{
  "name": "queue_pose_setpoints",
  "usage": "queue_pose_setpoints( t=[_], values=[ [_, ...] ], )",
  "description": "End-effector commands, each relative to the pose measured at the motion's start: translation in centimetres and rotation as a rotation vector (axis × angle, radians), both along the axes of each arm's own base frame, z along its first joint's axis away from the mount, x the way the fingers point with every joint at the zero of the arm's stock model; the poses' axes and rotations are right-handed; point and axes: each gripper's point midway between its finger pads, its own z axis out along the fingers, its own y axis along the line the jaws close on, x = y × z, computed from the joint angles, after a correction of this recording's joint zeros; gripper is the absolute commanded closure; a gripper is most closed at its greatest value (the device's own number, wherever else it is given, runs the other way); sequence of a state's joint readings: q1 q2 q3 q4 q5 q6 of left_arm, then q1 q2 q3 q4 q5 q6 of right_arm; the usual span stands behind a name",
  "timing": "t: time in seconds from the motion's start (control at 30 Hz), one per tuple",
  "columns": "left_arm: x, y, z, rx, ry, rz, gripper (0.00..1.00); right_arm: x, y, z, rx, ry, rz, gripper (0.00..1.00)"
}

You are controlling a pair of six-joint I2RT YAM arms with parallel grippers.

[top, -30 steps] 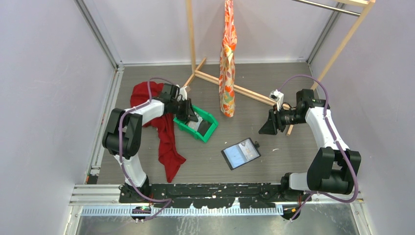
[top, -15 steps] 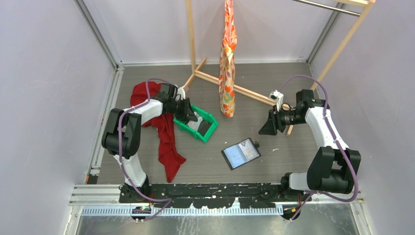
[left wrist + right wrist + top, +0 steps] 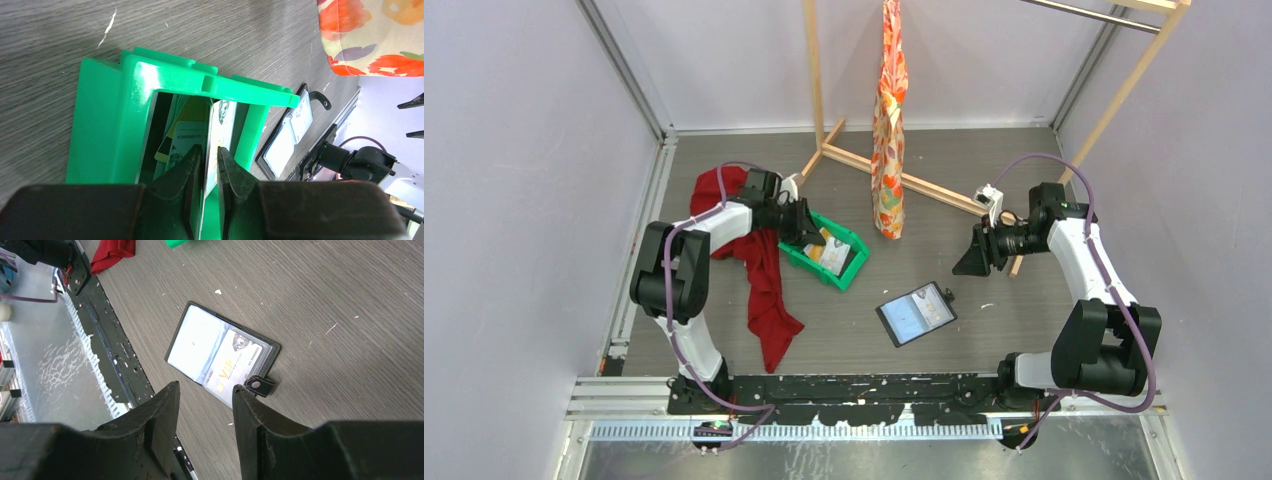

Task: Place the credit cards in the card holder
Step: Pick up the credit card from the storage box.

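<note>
The task is early, I judge: 1 credit card (image 3: 232,365) already sits in a sleeve of the card holder (image 3: 195,340), which lies open and flat on the counter (image 3: 350,300), right of the green tray (image 3: 105,125) and nearer the arm bases, well apart from it. The rest wait inside the tray. There the left hand (image 3: 210,151) is slightly open around a whitish card (image 3: 217,120) standing on edge, not yet lifted clear. Beside it I count a pale card (image 3: 187,132) and a yellow card (image 3: 165,152): at least 3 in the tray, overlap hiding any more. The right hand (image 3: 205,386), fingers apart and empty, hangs right of the tray, facing the holder. 1 holder, 1 tray, 2 hands.
</note>
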State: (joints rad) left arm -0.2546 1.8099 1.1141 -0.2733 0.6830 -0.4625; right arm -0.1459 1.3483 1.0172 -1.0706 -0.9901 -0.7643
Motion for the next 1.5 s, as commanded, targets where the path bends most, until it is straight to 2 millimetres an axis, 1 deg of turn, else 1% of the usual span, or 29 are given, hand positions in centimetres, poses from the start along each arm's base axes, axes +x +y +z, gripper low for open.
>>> queue_pose_setpoints(
  t=[0.0,0.23,0.47,0.77,1.33,1.47],
  values=[
    [0.3,0.1,2.5,-0.047,-0.052,-0.003,0.82,0.1,0.2,0.5,0.022,-0.023,0.012,0.52],
    [0.3,0.3,2.4,-0.052,-0.042,0.0,0.82,0.0,0.2,0.4,0.021,-0.022,0.014,0.52],
    [0.5,0.8,2.8,-0.07,-0.032,0.013,0.82,0.0,0.2,0.4,0.02,-0.022,0.016,0.52],
    [0.4,1.1,2.9,-0.075,-0.021,0.016,0.82,-0.1,0.2,0.5,0.021,-0.024,0.018,0.52],
    [0.5,1.7,3.4,-0.086,-0.023,0.034,0.86,-0.1,0.2,0.6,0.02,-0.031,0.022,0.52],
    [0.7,2.0,3.7,-0.081,-0.031,0.049,0.89,-0.2,0.2,0.6,0.02,-0.029,0.022,0.52]
  ],
)
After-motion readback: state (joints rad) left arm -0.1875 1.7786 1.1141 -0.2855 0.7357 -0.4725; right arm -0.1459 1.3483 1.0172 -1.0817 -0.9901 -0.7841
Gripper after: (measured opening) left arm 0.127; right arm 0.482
